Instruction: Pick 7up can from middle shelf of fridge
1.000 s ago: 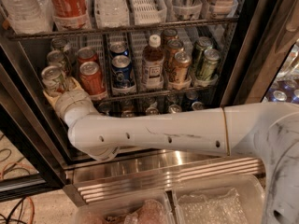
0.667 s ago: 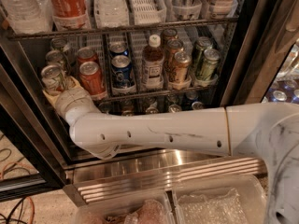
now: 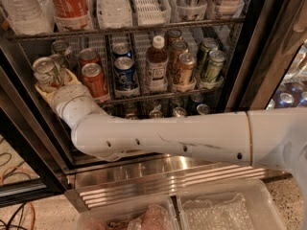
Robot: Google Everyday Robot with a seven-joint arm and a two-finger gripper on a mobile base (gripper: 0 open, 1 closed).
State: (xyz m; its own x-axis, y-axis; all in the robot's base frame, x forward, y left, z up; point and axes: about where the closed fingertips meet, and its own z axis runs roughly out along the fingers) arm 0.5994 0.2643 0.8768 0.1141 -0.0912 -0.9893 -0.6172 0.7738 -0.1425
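Observation:
The 7up can (image 3: 46,73), whitish-silver with green and red marks, stands tilted at the far left of the middle shelf (image 3: 158,96) of the fridge (image 3: 144,175). My gripper (image 3: 55,81) reaches in from the lower right on a long white arm. Its tan fingers (image 3: 71,76) sit on either side of the can's lower half and close on it. The can's base is hidden by the fingers. Another whitish can (image 3: 60,47) stands behind it in the same lane.
Two red cola cans (image 3: 93,78), two blue cans (image 3: 124,70), a brown bottle (image 3: 156,65) and green cans (image 3: 213,63) stand to the right on the shelf. Bottles fill the shelf above (image 3: 115,6). Can tops (image 3: 178,111) show below. Clear plastic bins (image 3: 225,210) sit in front.
The gripper and the 7up can have shifted slightly up and to the left, and the can leans more. The other drinks have not moved.

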